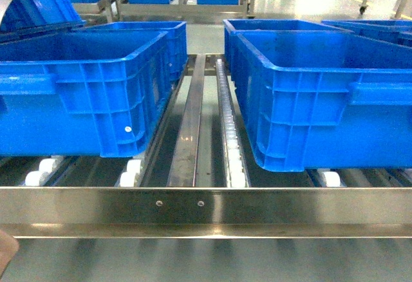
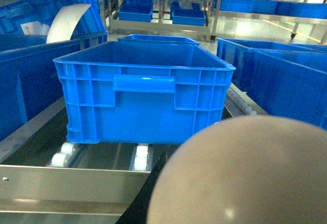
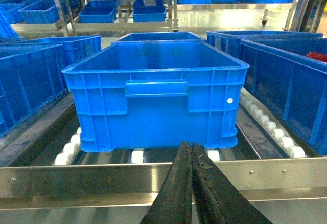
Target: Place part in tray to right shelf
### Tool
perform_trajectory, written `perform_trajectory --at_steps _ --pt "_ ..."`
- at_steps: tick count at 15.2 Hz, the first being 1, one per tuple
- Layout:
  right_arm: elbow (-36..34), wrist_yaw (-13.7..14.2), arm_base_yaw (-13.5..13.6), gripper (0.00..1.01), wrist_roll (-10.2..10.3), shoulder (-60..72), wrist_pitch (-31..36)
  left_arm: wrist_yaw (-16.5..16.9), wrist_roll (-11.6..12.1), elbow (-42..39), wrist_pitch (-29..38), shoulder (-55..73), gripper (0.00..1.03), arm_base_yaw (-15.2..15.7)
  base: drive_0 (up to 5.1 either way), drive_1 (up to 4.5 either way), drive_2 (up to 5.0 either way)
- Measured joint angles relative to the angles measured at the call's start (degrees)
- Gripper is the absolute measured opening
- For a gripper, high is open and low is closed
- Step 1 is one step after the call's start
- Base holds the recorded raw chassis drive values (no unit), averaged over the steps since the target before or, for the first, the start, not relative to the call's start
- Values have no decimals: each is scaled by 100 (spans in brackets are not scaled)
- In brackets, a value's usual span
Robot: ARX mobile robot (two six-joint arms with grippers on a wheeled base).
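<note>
- Right gripper: fingers pressed together, nothing between them, poised above the right shelf's front rail.
- Left gripper: not visible; a large cream rounded surface, apparently the part, fills the lower right of the left wrist view. Jaw state cannot be told.
- The part: apparently visible, large at the lower right of the left wrist view.
- Shelf: blue crates sit on white roller tracks; an open lane runs between the two front crates.

Head view looks down over the shelf rail; both wrist views face blue crates from close behind it.
</note>
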Motion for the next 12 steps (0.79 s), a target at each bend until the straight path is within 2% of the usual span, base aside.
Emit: perform_trajectory --at_steps 4,6,7,9,10,12 --pt "0 0 0 3 -2 0 0 0 0 0 0 0 12 0 0 0 0" --pt "0 0 0 14 0 0 0 0 2 0 0 0 12 0 0 0 0" --pt "0 0 0 24 0 0 0 0 2 0 0 0 12 0 0 0 0" --pt "0 0 0 77 0 0 0 0 2 0 0 0 12 0 0 0 0" --pt "0 2 0 100 4 0 0 0 2 0 2 0 12 0 0 0 0" --pt "0 0 0 98 4 0 0 0 2 0 2 0 12 0 0 0 0"
